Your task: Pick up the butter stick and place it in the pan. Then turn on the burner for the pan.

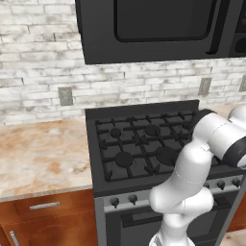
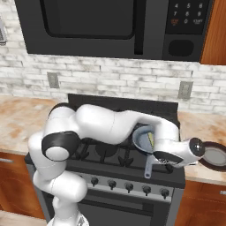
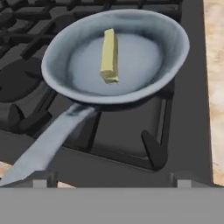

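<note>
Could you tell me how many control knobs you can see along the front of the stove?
5 in the right base view: knobs in a row below the burners. The arm may hide another at the left end.

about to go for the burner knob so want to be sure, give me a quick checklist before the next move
1. Butter stick in the pan: ok, it lies on the pan floor.
2. Pan on a burner grate: ok, it sits at the stove's right side, next to the counter.
3. Claw free of the butter: ok, open and holding nothing.
4. Pan handle out of the way: not ok, it points toward the stove's front edge, near the knob row.
5. Which of the knobs serves this burner: cannot tell.
6. Burner already lit: cannot tell, no flame visible.
</note>
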Tool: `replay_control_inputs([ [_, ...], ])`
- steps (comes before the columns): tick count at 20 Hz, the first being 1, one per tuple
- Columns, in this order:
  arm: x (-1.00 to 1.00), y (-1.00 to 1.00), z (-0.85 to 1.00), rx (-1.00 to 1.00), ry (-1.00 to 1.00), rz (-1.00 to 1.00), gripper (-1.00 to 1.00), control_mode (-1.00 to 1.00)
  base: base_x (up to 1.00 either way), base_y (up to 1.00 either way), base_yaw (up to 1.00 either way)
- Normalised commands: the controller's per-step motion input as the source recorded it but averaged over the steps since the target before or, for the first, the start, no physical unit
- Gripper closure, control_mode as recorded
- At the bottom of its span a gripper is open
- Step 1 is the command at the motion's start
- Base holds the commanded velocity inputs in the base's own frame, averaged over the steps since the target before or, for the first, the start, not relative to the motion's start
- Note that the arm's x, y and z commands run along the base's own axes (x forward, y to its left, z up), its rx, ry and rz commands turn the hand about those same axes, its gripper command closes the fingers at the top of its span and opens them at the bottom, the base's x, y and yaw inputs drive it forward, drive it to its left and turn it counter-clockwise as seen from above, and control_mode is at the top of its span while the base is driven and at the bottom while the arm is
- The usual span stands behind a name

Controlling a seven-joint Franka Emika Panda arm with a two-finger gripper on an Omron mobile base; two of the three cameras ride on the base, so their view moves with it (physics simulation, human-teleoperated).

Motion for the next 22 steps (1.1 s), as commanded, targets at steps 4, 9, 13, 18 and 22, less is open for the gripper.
replay_control_inputs([
  [4,-0.33,-0.08,-0.13,0.00,-0.18,0.00,-1.00,-1.00,0.00,0.00,0.00],
  [9,-0.31,-0.01,-0.17,0.00,-0.18,0.00,-1.00,-1.00,0.00,0.00,0.00],
  [13,-0.27,0.00,-0.27,0.00,-0.19,0.00,-1.00,-1.00,0.00,0.00,0.00],
  [18,-0.29,0.00,-0.27,0.00,-0.19,0.00,-1.00,-1.00,0.00,0.00,0.00],
  [22,-0.13,-0.02,-0.06,0.02,-0.12,0.00,-1.00,-1.00,0.00,0.00,0.00],
])
